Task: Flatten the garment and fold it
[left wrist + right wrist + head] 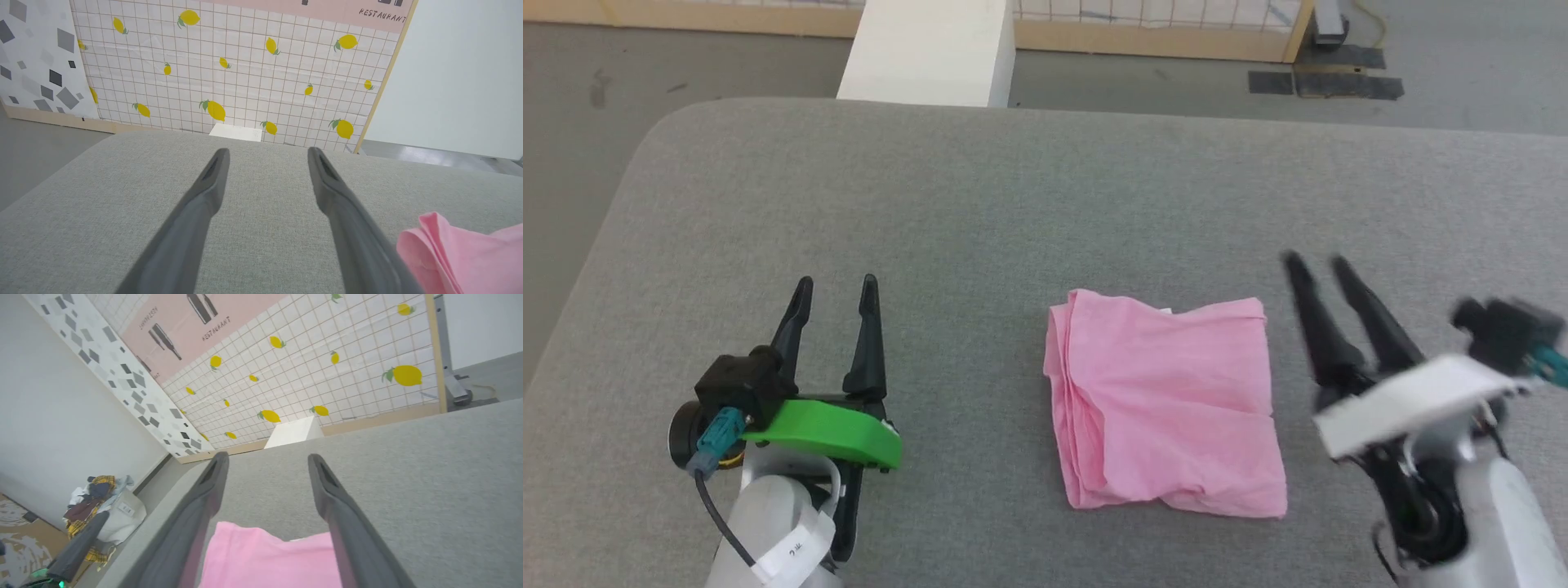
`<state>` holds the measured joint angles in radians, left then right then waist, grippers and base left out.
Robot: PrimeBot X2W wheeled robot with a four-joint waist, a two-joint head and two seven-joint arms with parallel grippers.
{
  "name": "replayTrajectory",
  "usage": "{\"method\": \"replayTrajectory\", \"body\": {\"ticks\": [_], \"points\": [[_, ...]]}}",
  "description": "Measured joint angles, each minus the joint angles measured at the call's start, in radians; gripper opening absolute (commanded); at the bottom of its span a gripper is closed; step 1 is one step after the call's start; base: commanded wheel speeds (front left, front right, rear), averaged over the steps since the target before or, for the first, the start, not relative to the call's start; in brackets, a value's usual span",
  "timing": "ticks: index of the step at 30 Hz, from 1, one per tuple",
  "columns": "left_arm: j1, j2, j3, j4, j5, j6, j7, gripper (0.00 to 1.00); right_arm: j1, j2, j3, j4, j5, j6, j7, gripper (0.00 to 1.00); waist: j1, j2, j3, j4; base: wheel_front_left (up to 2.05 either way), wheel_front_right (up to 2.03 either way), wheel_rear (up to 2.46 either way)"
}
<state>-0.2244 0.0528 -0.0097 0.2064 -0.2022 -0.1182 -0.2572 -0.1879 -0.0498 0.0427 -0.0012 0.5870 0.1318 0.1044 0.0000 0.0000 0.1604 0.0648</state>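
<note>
The pink garment (pixel 1168 404) lies folded into a rough square on the grey padded table (pixel 980 204), its layered edges at the left side. My left gripper (pixel 836 286) hovers above the table well to the left of it, open with nothing between its fingers. To the right of the garment my right gripper (pixel 1317 263) hovers, open and blurred, apart from the fabric. In the left wrist view the left gripper (pixel 267 152) stands open and the garment (pixel 461 257) lies at the lower right. The right wrist view shows the right gripper (pixel 267 457) open above the garment (pixel 265 559).
A white block (pixel 931 49) stands beyond the table's far edge, before a lemon-patterned panel (pixel 245 69). A white bag heaped with clothes (pixel 102 502) sits on the floor off the table's left end. Bare grey table surrounds the garment on all sides.
</note>
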Motion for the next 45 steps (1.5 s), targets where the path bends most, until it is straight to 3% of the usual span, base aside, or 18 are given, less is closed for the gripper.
{"method": "replayTrajectory", "body": {"ticks": [7, 23, 24, 26, 27, 31, 36, 38, 45], "points": [[0.01, 0.0, -0.002, -0.002, 0.0, 0.0, 0.0, 1.0, 0.071, -0.002, -0.066, 0.154, -0.05, 0.0, -0.002, 1.0, 0.0, 0.0001, -0.011, -0.013, 0.0, 0.0, 0.0], [0.012, 0.0, -0.015, 0.001, -0.01, 0.001, 0.0, 1.0, 0.035, -0.001, 0.046, 0.369, -0.191, 0.0, 0.188, 1.0, 0.0, 0.0, -0.016, 0.029, 0.0, 0.0, 0.0], [0.014, 0.0, -0.016, 0.002, -0.01, 0.001, 0.0, 1.0, 0.033, -0.001, 0.049, 0.37, -0.189, 0.0, 0.193, 0.41, 0.0, 0.0, -0.017, 0.031, 0.0, 0.0, 0.0], [0.019, 0.0, -0.015, 0.002, -0.01, 0.001, 0.0, 1.0, 0.029, -0.001, 0.056, 0.371, -0.182, 0.0, 0.199, 0.08, 0.0, 0.0, -0.021, 0.033, 0.0, 0.0, 0.0], [0.02, 0.0, -0.015, 0.002, -0.01, 0.002, 0.0, 1.0, 0.028, -0.001, 0.058, 0.371, -0.181, 0.0, 0.2, 0.0, 0.0, 0.0, -0.022, 0.033, 0.0, 0.0, 0.0], [0.032, 0.0, -0.008, -0.003, -0.01, 0.006, 0.0, 1.0, 0.017, 0.001, 0.044, 0.363, -0.252, 0.0, 0.202, 0.0, 0.0, 0.0001, -0.024, 0.018, 0.0, 0.0, 0.0], [0.043, 0.0, 0.01, -0.024, -0.008, 0.011, -0.001, 1.0, -0.016, -0.013, 0.048, 0.307, -0.477, 0.0, 0.249, 0.0, 0.0, 0.0, -0.018, -0.019, 0.0, 0.0, 0.0], [0.043, 0.0, 0.018, -0.032, -0.005, 0.011, -0.001, 1.0, -0.034, -0.047, 0.068, 0.282, -0.524, 0.0, 0.277, 0.0, 0.0, 0.0, -0.013, -0.041, 0.0, 0.0, 0.0], [0.036, 0.0, 0.02, -0.076, 0.009, 0.009, -0.001, 1.0, -0.115, -0.257, 0.097, 0.237, -0.579, 0.001, 0.337, 0.0, 0.0, 0.0001, 0.018, -0.144, 0.0, 0.0, 0.0]]}}
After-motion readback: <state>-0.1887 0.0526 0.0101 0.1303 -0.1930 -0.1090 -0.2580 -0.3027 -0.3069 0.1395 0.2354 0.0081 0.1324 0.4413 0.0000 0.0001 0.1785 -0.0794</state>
